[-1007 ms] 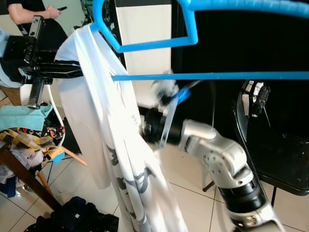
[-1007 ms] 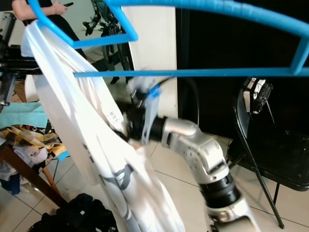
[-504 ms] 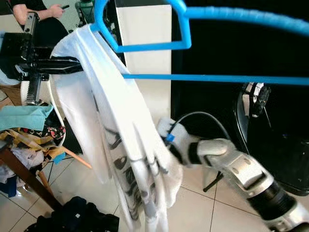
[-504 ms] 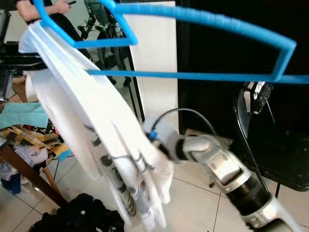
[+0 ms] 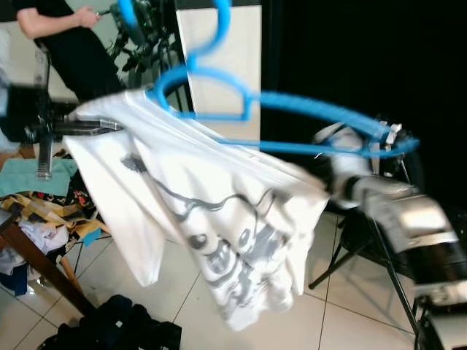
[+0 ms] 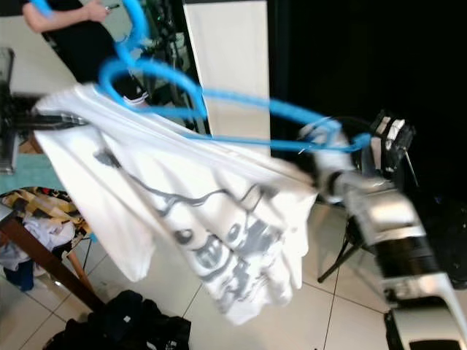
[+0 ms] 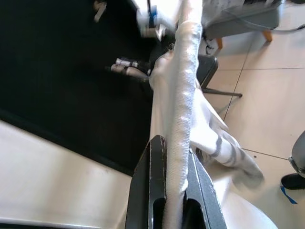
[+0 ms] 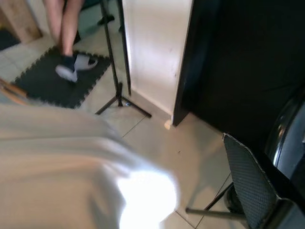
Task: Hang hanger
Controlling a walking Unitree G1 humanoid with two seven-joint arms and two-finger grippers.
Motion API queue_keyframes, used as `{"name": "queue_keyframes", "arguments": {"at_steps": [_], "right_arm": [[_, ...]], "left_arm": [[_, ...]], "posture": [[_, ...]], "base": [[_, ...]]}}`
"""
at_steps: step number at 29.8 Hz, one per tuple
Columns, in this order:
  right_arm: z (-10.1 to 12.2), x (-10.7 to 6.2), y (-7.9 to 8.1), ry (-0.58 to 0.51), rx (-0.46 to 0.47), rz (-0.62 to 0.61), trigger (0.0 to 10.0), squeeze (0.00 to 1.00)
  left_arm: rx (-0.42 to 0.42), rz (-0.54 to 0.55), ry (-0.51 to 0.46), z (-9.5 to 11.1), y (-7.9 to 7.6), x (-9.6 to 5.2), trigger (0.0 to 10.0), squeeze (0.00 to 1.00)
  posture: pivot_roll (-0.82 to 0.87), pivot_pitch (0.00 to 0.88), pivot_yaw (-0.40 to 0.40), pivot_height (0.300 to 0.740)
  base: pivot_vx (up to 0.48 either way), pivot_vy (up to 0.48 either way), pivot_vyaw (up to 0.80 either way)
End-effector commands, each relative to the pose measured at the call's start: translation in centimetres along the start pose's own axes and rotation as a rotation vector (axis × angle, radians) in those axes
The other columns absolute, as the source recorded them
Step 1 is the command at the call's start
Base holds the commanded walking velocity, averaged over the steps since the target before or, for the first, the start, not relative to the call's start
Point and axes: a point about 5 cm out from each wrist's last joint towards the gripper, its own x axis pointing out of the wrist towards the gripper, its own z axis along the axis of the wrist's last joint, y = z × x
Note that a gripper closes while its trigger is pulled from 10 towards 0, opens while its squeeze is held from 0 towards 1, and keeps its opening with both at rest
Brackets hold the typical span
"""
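Note:
A blue hanger (image 5: 306, 117) hangs in the air in front of me, its hook (image 5: 219, 29) pointing up. A white T-shirt (image 5: 219, 219) with a grey print is draped over it and hangs down in folds. My left gripper (image 7: 175, 148) is shut on the hanger's cloth-covered arm at the left end (image 5: 80, 125). My right arm (image 5: 394, 211) reaches in from the right, blurred. Its wrist is by the hanger's right end (image 5: 339, 142), and the right gripper is hidden behind the shirt's edge. White cloth (image 8: 62, 167) lies close in the right wrist view.
A person in black (image 5: 66, 36) stands at the back left. A black folding chair (image 8: 252, 186) is behind my right arm. Clothes are piled on a table (image 5: 36, 211) at the left, and dark clothes (image 5: 117, 328) lie on the tiled floor. A stand's legs (image 8: 119, 90) rest by a white panel (image 5: 219, 80).
The hanger has dropped from high across the view and now tilts, with its hook showing. The shirt has spread out to the right. My right arm moved from the centre to the hanger's right end.

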Motion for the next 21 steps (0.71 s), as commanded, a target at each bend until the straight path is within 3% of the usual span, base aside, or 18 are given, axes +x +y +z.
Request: {"name": "queue_keyframes", "arguments": {"at_steps": [1, 2, 5, 9, 11, 21], "right_arm": [[-0.9, -0.1, -2.0, -0.002, 0.163, -0.109, 10.0, 0.0], [-0.9, -0.1, -2.0, -0.002, 0.163, -0.109, 10.0, 0.0], [-0.1, -0.1, -2.5, -0.078, 0.332, -0.126, 10.0, 0.0], [0.2, 0.0, -2.8, -0.111, 0.416, -0.126, 10.0, 0.0], [0.6, 0.2, -2.9, -0.144, 0.503, -0.121, 10.0, 0.0], [2.3, 0.7, -2.2, -0.195, 0.617, -0.074, 10.0, 0.0]], "left_arm": [[0.088, 0.098, 0.028, 0.7, 0.4, -1.6, 10.0, 0.0], [0.088, 0.098, 0.028, 0.7, 0.4, -1.6, 10.0, 0.0], [0.123, 0.174, 0.044, -0.2, 0.1, -1.6, 10.0, 0.0], [0.138, 0.215, 0.043, -0.5, 0.0, -1.7, 10.0, 0.0], [0.163, 0.254, 0.054, -1.0, -0.3, -1.7, 10.0, 0.0], [0.216, 0.186, 0.158, -3.1, -2.2, -0.5, 10.0, 0.0]], "posture": [[-0.11, 0.0, 0.069, 0.736], [-0.11, 0.0, 0.069, 0.736], [-0.12, 0.0, 0.068, 0.736], [-0.11, 0.0, 0.065, 0.736], [-0.11, 0.0, 0.063, 0.736], [-0.11, 0.0, 0.061, 0.736]], "base": [[0.0, 0.0, 0.0], [0.0, 0.0, 0.0], [0.0, 0.0, 0.0], [0.0, 0.0, 0.0], [0.0, 0.0, 0.0], [0.0, 0.0, 0.0]]}}
